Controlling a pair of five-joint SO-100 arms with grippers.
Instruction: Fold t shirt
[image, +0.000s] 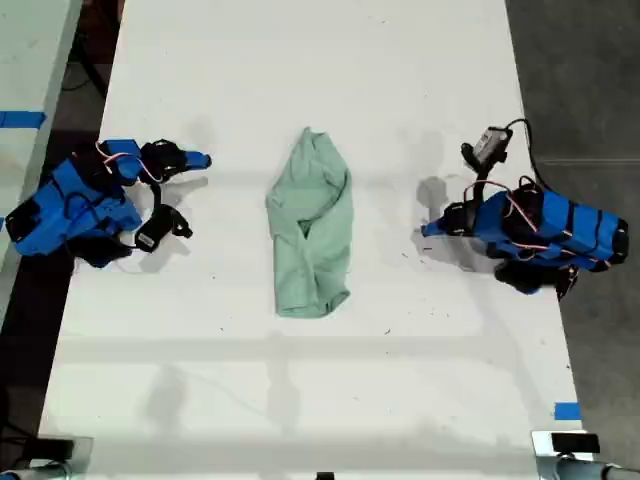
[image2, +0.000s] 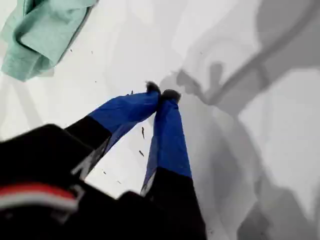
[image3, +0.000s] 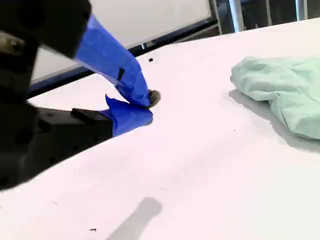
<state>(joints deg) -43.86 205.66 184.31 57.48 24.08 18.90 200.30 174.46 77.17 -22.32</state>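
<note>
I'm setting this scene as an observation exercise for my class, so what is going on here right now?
Two blue robot arms sit at opposite sides of a white table, and neither is handling anything. The small pale mint-green cloth t shirt lies bunched and wrinkled between them, untouched. My first end effector is shut and empty, resting near the table surface. My second end effector also looks shut and empty, with the shirt lying apart from it.
</note>
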